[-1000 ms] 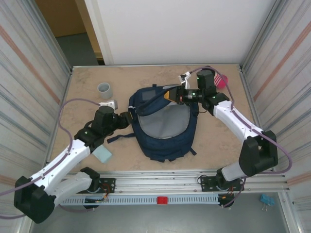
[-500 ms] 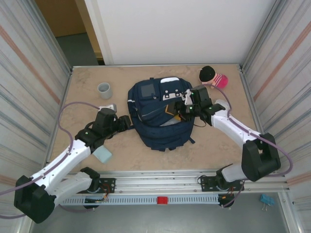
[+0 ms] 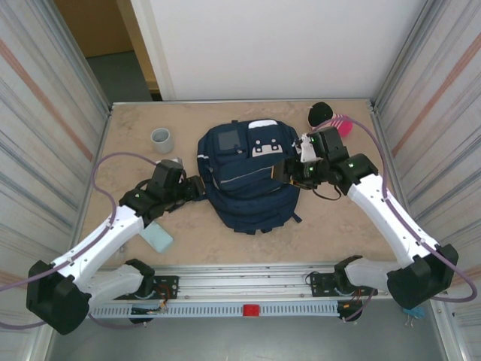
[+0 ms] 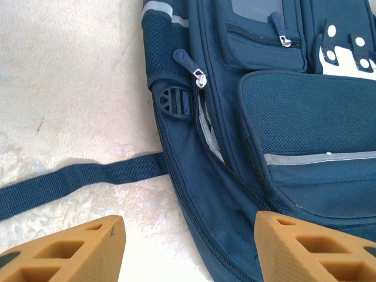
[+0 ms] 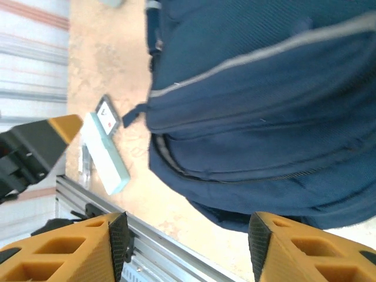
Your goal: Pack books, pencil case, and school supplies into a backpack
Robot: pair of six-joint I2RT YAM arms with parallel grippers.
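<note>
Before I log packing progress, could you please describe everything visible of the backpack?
The backpack is navy woven fabric with thin pale stripes, a grey square patch and a white tab. It lies flat, front up, on the table, a side zip partly open, one strap trailing off to its left.

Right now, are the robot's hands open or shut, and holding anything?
Left gripper: open, holding nothing.
Right gripper: open, holding nothing.

The backpack (image 3: pixel 248 180) filled the counter's (image 3: pixel 327 226) middle, a strap (image 4: pixel 76 179) trailing off its left side. Bare counter lay open near right and far left, save a grey cup (image 3: pixel 161 139); the pencil case (image 3: pixel 158 238) sat near left
</note>
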